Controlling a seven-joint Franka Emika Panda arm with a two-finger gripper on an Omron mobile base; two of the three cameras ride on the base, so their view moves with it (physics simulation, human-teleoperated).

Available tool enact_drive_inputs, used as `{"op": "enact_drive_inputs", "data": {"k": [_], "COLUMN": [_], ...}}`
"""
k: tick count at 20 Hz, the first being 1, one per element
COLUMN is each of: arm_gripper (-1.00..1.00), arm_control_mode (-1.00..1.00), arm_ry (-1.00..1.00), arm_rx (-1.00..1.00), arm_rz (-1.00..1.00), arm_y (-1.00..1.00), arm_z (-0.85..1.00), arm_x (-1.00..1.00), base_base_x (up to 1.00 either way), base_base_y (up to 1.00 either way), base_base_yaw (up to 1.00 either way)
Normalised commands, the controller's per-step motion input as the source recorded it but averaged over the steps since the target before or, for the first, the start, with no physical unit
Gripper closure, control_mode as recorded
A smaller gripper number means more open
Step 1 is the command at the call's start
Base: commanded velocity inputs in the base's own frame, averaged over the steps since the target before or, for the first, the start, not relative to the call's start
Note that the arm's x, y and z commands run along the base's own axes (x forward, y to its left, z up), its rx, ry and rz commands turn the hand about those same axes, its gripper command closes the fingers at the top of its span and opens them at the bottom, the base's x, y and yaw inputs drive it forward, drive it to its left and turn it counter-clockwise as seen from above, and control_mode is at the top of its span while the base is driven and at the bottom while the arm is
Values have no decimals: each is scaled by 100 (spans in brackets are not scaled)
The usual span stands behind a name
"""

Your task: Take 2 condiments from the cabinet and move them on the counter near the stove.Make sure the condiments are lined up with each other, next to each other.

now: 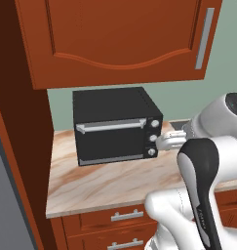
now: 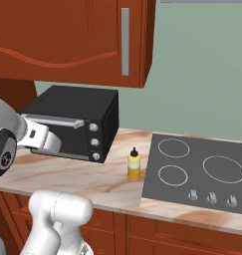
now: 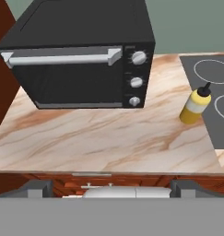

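On the marble counter [image 2: 82, 182] just beside the stove [image 2: 202, 172], yellow squeeze bottle [image 2: 134, 165] upright, ahead and right of the empty gripper [image 3: 111, 184], jaws wide apart, cabinet [image 2: 72, 40] shut above.

Even, bright rendered light throughout, soft shadows under the toaster oven [image 3: 81, 55], sharp with no glare.

Bare beige-pink marble counter [image 3: 99, 138] lies passable at 6 o'clock of the boxy black toaster oven [image 3: 81, 55]; yellow squeeze bottle [image 3: 195, 106] blocks at 3 o'clock, beside dark cooktop [image 3: 215, 92].
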Motion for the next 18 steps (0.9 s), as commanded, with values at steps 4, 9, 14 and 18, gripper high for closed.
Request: {"op": "enact_drive_inputs", "data": {"k": [4, 9, 14, 18], "arm_gripper": [-100, -100, -100, -100], "arm_control_mode": [100, 100, 100, 100], "arm_ry": [0, 0, 0, 0], "arm_rx": [0, 0, 0, 0], "arm_rz": [0, 0, 0, 0], "arm_y": [0, 0, 0, 0], "arm_z": [0, 0, 0, 0], "arm_x": [0, 0, 0, 0], "base_base_x": [-4, -62, -99, -87], "base_base_y": [0, -18, -45, -94], "base_base_yaw": [0, 0, 0, 0]}}
